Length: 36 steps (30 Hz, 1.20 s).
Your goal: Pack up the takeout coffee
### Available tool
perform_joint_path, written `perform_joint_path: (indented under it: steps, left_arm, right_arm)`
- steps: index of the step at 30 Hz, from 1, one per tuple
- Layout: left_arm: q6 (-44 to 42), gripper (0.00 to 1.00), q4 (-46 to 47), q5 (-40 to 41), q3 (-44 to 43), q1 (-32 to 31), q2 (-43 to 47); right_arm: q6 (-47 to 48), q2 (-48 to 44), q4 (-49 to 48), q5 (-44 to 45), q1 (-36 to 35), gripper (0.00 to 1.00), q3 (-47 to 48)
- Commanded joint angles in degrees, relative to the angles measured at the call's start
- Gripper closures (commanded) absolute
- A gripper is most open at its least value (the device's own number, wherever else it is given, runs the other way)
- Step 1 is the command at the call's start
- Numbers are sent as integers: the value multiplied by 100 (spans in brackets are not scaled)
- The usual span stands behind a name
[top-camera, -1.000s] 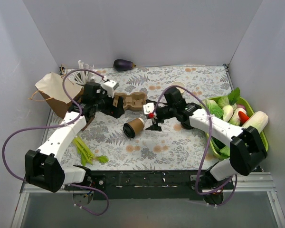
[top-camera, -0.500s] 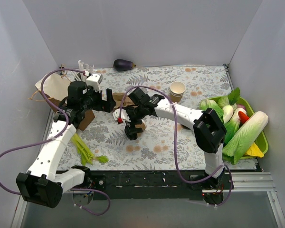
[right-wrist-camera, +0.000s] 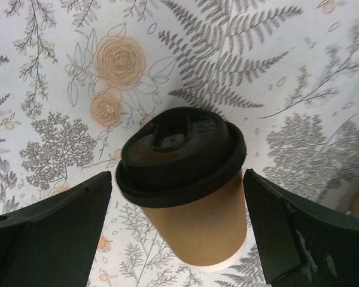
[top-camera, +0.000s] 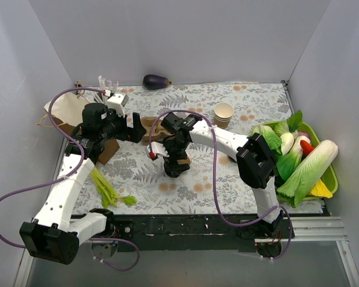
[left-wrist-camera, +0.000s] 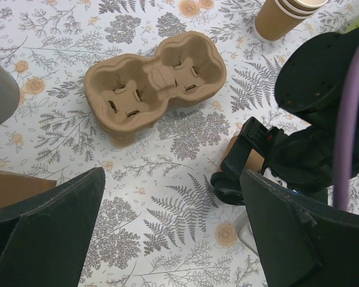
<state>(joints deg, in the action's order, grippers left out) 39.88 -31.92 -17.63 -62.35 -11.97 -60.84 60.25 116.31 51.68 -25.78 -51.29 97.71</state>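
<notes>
The floral tabletop carries a brown paper bag at far left and a moulded pulp two-cup carrier mid-cloth. The takeout coffee, a tapered tan kraft cup under a round black lid, lies tipped near the centre, between the spread fingers of the right gripper, which do not touch it. The left gripper hangs spread above the cloth. No writing is legible anywhere.

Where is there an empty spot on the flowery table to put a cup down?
Free cloth lies near the front edge, between the celery and the green bin, and along the back, between the eggplant and the cup stack. The middle is crowded by the cup carrier and coffee.
</notes>
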Motion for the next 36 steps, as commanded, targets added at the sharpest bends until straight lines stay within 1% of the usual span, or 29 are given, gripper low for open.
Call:
perform_joint_path:
  steps: [1, 2, 5, 8, 9, 11, 12, 14, 15, 17, 18, 20, 21, 23, 24, 26, 27, 30, 33, 34, 36]
  left_arm:
    - [2, 2, -25, -311, -76, 45, -77]
    - [-6, 2, -33, -320, -102, 45, -103]
    - [-76, 2, -42, -329, -181, 45, -226]
    - [-103, 2, -42, -347, -260, 45, -349]
    - [-103, 2, -42, -373, -269, 45, -358]
    - [-86, 2, -7, -460, -269, 45, -420]
    - [-77, 2, 2, -496, -278, 45, -446]
    - [-42, 2, 19, -688, -243, 45, -455]
    - [2, 2, 45, -776, -225, 45, -464]
    - [160, 3, 81, -1109, -199, 45, -481]
    - [178, 4, 72, -1224, -199, 45, -482]
    - [204, 4, -15, -1357, -243, 45, -517]
    - [118, 4, -68, -1418, -286, 45, -534]
    - [-41, 4, -182, -1419, -339, 45, -666]
    - [-198, 4, -209, -1436, -400, 45, -744]
    - [-331, 4, -297, -1358, -567, 37, -1016]
    - [-366, 4, -419, -1305, -664, 45, -1122]
    - [-621, 4, -718, -1217, -1103, 45, -1509]
    - [-920, 4, -938, -1068, -1324, 45, -1756]
    - [-973, 3, -973, -1033, -1341, 45, -1791]
    - [-1069, 3, -1044, -1041, -1385, 45, -1870]
  right_arm:
    - [101, 67, 650, 179, 57, 2, 47]
    - [75, 67, 624, 179, 66, 2, -58]
    - [-4, -3, 396, 179, 110, 8, -199]
    - [-4, 40, 343, 240, 163, 21, -252]
    - [-22, 76, 343, 258, 215, 30, -270]
    - [-57, 102, 421, 197, 286, 35, -209]
    - [-135, 102, 474, -30, 399, 38, -35]
    - [-285, 41, 640, -539, 592, 39, 229]
    - [-373, -29, 711, -1334, 872, 39, 361]
    - [-916, -100, 607, -2138, 1198, 39, 503]
    - [-1005, -170, 606, -2925, 1487, 39, 503]
    - [-954, -231, 580, -3423, 1718, 40, 293]
    - [-919, -284, 423, -3869, 1910, 39, 171]
    - [-770, -285, 255, -4337, 2069, 39, -145]
    - [-682, -215, 168, -4704, 2183, 38, -199]
    - [-532, -83, 158, -5049, 2263, 38, -252]
    - [-297, 83, 193, -5382, 2342, 38, -235]
    - [283, 434, 465, -5892, 2430, 38, -86]
    - [1013, 882, 1026, -6157, 2466, 38, 220]
    - [1633, 1015, 1281, -6202, 2466, 38, 318]
    - [2260, 1496, 2176, -6403, 2500, 38, 747]
